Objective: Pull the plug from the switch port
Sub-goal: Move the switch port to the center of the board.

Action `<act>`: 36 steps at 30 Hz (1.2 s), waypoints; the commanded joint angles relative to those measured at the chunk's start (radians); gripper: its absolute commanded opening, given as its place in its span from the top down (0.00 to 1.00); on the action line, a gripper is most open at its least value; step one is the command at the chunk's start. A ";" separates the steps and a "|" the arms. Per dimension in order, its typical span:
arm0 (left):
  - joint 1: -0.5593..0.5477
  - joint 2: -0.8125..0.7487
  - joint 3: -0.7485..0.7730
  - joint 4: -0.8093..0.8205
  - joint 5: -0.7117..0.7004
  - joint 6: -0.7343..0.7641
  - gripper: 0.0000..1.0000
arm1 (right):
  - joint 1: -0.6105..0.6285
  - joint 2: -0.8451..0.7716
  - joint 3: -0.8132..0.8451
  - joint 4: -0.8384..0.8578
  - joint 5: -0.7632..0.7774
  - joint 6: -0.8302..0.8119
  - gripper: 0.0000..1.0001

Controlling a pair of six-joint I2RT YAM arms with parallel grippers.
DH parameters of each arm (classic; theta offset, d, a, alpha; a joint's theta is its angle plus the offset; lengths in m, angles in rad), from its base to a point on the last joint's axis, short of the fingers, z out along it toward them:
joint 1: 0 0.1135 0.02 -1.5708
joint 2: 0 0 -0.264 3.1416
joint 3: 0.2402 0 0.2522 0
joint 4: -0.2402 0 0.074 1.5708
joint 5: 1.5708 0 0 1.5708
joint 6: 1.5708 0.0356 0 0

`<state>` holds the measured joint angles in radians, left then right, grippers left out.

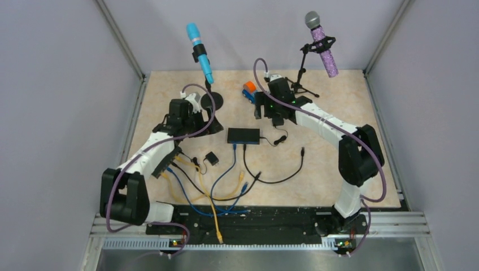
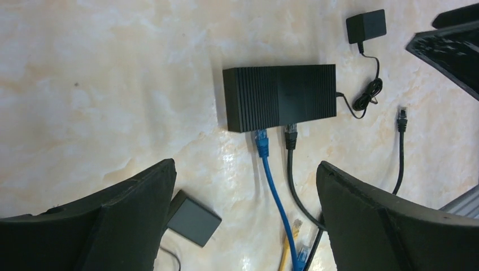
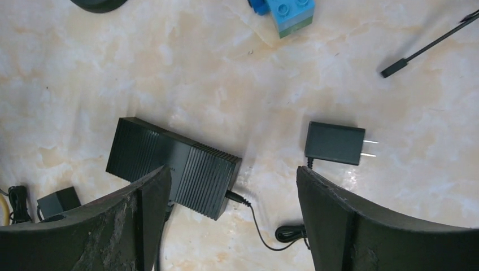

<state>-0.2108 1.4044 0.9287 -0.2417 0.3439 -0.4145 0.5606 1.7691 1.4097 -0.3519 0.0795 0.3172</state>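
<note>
Hovering | left claw (image 2: 245,169) wide, empty | right claw (image 3: 233,170) wide, empty

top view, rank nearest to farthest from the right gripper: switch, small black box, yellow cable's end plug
From the right gripper:
1. switch, just to its left.
2. small black box, further left, toward the left arm.
3. yellow cable's end plug, down at the near edge.

Table (image 2: 85,84): marble-pattern top, smooth, glossy, with glare patches. Switch (image 2: 279,96): black plastic, matt, finely ribbed casing. Blue cable (image 2: 277,192): smooth, slightly shiny sheath. Power adapter (image 3: 334,143): matt black plastic, bright metal prongs. Right gripper (image 3: 233,169) pads (image 3: 130,226): matt black, scuffed, rough.
</note>
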 commanded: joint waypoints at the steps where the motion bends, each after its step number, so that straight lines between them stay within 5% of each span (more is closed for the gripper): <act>1: 0.008 -0.121 -0.064 -0.080 -0.067 0.042 0.01 | -0.004 0.070 0.057 -0.027 -0.111 0.037 0.23; 9: 0.001 -0.294 -0.127 -0.227 0.183 0.091 0.01 | 0.039 0.036 -0.070 0.056 -0.188 0.177 0.23; 17: -0.137 -0.385 -0.173 -0.387 0.140 0.090 0.01 | 0.070 -0.082 -0.260 0.138 -0.215 0.285 0.23; 29: -0.298 -0.240 -0.137 -0.460 0.074 0.065 0.12 | 0.070 -0.281 -0.428 0.143 -0.123 0.351 0.22; 36: -0.365 -0.137 -0.111 -0.432 0.094 0.049 0.45 | 0.068 -0.336 -0.480 0.138 -0.095 0.371 0.22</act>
<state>-0.5411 1.2301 0.7723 -0.6941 0.4274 -0.3527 0.6262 1.4891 0.9554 -0.2302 -0.0544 0.6659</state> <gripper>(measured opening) 0.640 0.782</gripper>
